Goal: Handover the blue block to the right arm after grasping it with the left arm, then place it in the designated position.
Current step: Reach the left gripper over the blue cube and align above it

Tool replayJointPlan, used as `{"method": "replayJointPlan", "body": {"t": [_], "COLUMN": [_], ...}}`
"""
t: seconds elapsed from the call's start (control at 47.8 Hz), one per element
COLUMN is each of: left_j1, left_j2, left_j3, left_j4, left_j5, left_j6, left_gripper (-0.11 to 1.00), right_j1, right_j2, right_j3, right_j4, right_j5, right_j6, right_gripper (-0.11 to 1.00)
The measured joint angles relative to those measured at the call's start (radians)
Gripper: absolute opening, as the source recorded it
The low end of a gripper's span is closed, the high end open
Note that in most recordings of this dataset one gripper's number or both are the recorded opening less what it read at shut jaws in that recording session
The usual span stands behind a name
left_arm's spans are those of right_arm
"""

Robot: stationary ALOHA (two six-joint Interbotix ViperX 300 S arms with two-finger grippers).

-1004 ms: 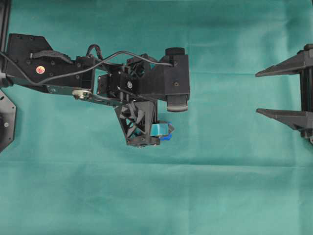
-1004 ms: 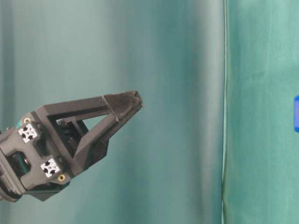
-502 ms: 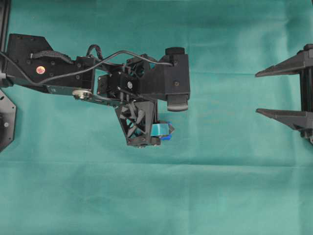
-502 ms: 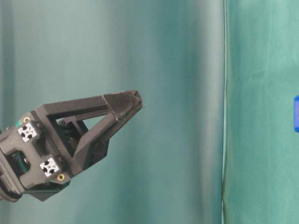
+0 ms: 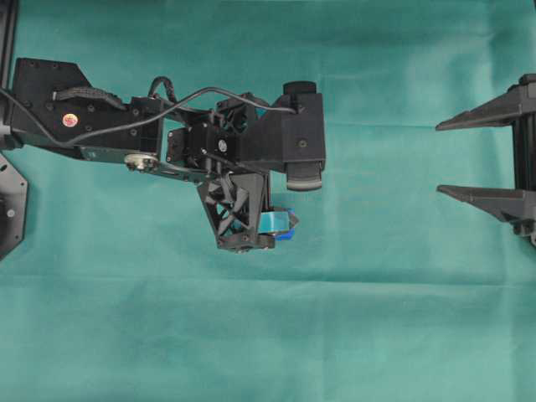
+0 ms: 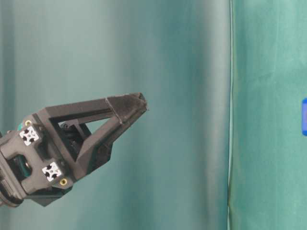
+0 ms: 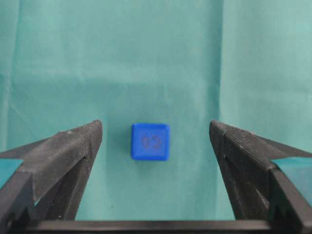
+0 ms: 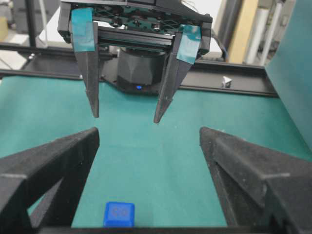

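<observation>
The blue block lies flat on the green cloth with a faint round emblem facing up. My left gripper hangs open straight above it, teal-banded fingers pointing down, one on each side and clear of the cube. From overhead the left gripper covers most of the block. My right gripper waits open and empty at the right edge, facing the left arm. In its wrist view the block sits low between its black fingers. I cannot make out the designated position.
A green cloth covers the whole table, with a fold line across the near half. The left arm's black base and frame rails stand behind it. At table level the left gripper is seen before a green backdrop.
</observation>
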Motion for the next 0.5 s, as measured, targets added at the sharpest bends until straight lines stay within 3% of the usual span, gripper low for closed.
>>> {"method": "replayJointPlan", "body": {"t": [0.502], "left_j1": [0.000], "left_j2": [0.000], "left_j3": [0.025], "left_j4": [0.000], "left_j5": [-0.028], "left_j6": [0.000], "left_gripper": [1.00], "right_j1": [0.000], "right_j2": [0.005], "right_j3": [-0.002], "right_j4": [0.000], "right_j5": [0.000], "right_j6": [-0.002], "right_gripper": [0.95]}}
